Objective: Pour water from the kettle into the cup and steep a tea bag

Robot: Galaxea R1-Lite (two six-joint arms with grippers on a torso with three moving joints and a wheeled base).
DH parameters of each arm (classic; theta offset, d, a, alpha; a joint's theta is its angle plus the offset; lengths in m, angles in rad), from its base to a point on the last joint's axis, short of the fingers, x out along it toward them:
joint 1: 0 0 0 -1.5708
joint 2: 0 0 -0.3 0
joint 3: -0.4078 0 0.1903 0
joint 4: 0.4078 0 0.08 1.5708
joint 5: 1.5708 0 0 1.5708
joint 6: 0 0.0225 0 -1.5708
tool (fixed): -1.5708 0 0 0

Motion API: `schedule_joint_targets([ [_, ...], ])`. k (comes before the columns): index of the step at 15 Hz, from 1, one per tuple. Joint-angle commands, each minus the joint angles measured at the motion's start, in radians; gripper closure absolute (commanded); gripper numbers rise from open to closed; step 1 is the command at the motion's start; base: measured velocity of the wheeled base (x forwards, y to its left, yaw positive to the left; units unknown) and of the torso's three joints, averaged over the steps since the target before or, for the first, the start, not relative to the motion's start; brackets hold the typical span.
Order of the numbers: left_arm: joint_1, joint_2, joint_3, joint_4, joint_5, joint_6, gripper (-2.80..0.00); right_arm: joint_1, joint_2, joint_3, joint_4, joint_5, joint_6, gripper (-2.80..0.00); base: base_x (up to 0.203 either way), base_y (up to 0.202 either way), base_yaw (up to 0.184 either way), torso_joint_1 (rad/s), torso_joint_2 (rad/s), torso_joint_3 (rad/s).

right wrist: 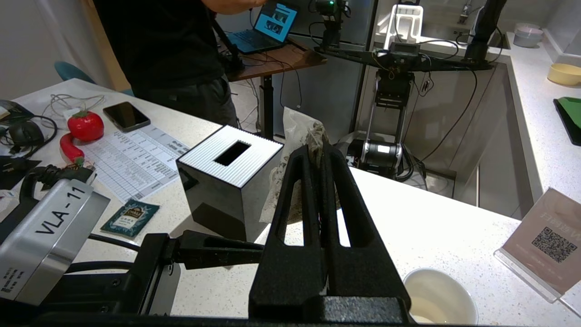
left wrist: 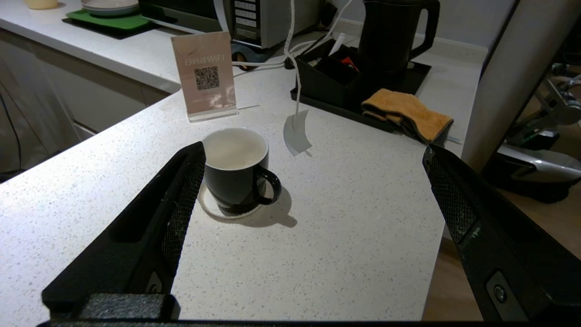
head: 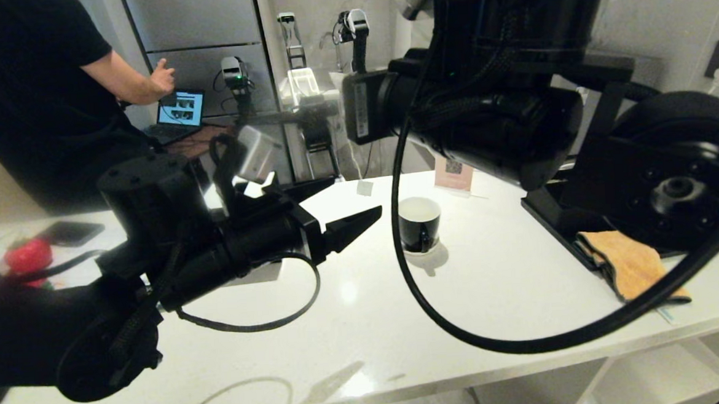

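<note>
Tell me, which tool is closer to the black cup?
Left. The left tool stands open beside the cup, one finger near its rim; the right tool, shut on the tea bag, hangs higher above it.

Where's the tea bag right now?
The tea bag is pinched in the right gripper, up above the counter. Its paper tag dangles on the string just beside the cup, not in it.

Kettle [left wrist: 390, 41] top cut off by edge.

pink stand-up sign [left wrist: 204, 75]: "WiFi" above a QR code ( other characters perhaps Chinese) | silver module [right wrist: 47, 238] near left gripper: "VLA-11"
</note>
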Motion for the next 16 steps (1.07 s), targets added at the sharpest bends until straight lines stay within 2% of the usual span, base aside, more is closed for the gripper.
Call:
schedule_joint_targets([
  [1,-0.001,-0.002,0.0,-0.006,-0.002,0.0,-2.8,-0.001,0.001,0.002,-0.002,-0.003,-0.001,0.0,0.0,0.0,0.0,0.0,0.0,0.0],
  [16,-0.013,-0.008,0.009,-0.043,-0.002,0.009,-2.8,-0.002,0.0,0.006,-0.005,-0.005,0.001,0.0,0.0,0.0,0.0,0.0,0.0,0.0],
])
